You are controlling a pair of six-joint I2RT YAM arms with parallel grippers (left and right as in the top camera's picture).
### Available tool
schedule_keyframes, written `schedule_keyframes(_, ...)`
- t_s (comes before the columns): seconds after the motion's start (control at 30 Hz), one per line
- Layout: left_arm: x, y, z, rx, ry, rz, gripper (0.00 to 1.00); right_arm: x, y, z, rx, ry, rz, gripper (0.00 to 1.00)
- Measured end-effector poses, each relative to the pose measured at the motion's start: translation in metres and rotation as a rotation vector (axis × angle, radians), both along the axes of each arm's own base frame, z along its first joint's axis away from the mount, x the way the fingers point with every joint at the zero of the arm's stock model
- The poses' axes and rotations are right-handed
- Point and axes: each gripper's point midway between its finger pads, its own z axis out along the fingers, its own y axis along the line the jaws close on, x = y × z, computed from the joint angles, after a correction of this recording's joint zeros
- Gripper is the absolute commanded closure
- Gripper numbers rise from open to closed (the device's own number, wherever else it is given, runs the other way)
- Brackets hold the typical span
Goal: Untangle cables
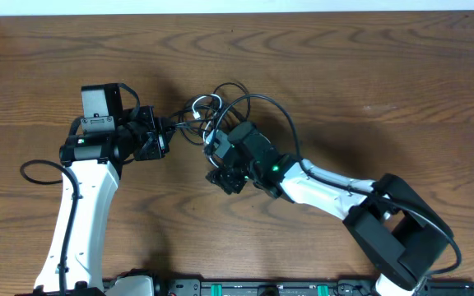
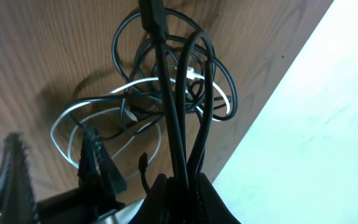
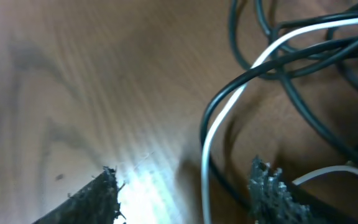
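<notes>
Left wrist view shows the left gripper [image 1: 164,138] closed on thin black flexible cords [image 2: 173,124], while the right gripper [image 3: 188,180] stands partly open around a thin white cord [image 3: 214,124].

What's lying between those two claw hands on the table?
The cables: a knot of black loops and one white cord, between the left gripper and right gripper, seen in the overhead view.

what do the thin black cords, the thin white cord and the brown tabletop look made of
Thin black cords: probably rubbery plastic jacket, smooth, faint sheen, bending loosely. Thin white cord: same look. Brown tabletop: wood or wood-look laminate, grain visible, satin glare.
</notes>
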Motion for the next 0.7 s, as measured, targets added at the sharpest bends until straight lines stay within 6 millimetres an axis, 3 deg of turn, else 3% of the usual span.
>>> schedule_keyframes(0.23,0.000,0.000,0.000,-0.002,0.002,0.003,0.92,0.001,-0.010,-0.012,-0.069,0.006,-0.061,0.46)
schedule_keyframes(0.43,0.000,0.000,0.000,-0.002,0.002,0.003,0.92,-0.009,-0.005,-0.016,-0.075,0.036,-0.078,0.52)
schedule_keyframes(0.57,0.000,0.000,0.000,-0.002,0.002,0.003,0.93,-0.012,-0.005,-0.035,-0.094,0.082,-0.116,0.55)
schedule_keyframes(0.63,0.000,0.000,0.000,-0.003,0.002,0.002,0.92,-0.007,-0.003,-0.035,-0.079,0.085,-0.148,0.65)
schedule_keyframes(0.7,0.000,0.000,0.000,-0.003,0.002,0.002,0.92,-0.003,-0.005,-0.036,-0.075,0.094,-0.182,0.89)
